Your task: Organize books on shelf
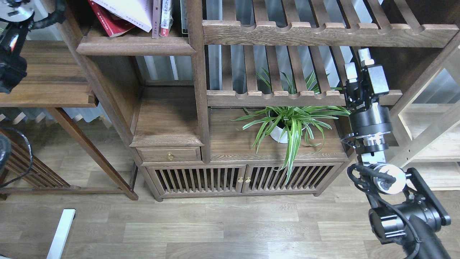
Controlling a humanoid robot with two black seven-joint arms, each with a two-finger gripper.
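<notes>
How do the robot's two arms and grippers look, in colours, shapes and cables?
Both arms are black with round silver joint caps and looped black cables. The right gripper has two pale, blocky fingertips on a black body, above a glossy black cylinder. Only a black segment with a red mark shows of the left arm.

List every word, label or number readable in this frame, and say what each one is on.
None can be read.
Red-white spine on the shelf: small print, too blurred to read.
Pinkish spine: no legible text.
White book: faint lines along its lower edge, too small to read.
Dark red book: no text visible.
Right tool: no label visible.
</notes>
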